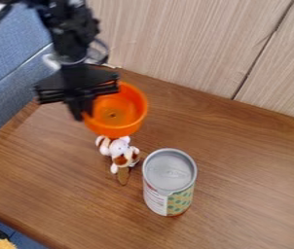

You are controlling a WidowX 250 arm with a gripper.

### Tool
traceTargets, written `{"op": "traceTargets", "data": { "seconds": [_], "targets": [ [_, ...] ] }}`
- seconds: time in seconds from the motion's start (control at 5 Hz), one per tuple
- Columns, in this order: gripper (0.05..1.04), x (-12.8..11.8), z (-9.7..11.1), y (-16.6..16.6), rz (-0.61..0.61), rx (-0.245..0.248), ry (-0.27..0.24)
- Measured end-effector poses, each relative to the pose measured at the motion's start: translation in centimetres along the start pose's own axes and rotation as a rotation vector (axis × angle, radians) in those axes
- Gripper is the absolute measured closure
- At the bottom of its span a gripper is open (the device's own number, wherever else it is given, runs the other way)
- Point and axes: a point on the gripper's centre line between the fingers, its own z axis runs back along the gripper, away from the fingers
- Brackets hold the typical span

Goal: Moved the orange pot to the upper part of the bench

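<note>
Orange pot [122, 121], near the table's upper left corner, with the black hand [80, 111] down against its left rim. Whether that hand has a proper hold or is merely touching, I can't tell from where I'm standing; it's a dark blur there, and the pot might be just off the wood or resting on it.

That's my first worry. If only the left rim is caught, the weight hangs to one side, and a lift could make the pot swing, tip or slip out.

Next, the little white-and-brown plush toy [120, 151] sits right at the pot's lower edge, perhaps touching. Drag the pot low and sideways and the toy could get bumped or rolled along. The tall can [169, 182] is farther off toward the table's lower edge, so only a wide swing or a dropped pot should trouble it.

Going up, the wood panelling [175, 44] stands behind the upper edge. Overshoot, and the pot could knock against it.
</note>
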Motion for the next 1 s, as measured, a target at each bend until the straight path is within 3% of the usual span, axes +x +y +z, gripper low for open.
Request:
{"op": "traceTargets", "data": {
  "seconds": [0.2,0.4,1.0],
  "targets": [
    [1.013,0.4,-1.7,-3.8,-0.011,-0.066,0.058],
    [1.013,0.9,-3.3,-7.5,-0.043,-0.129,0.068],
    [1.013,0.1,-7.6,-13.9,-0.178,-0.170,0.103]
  ]
}}
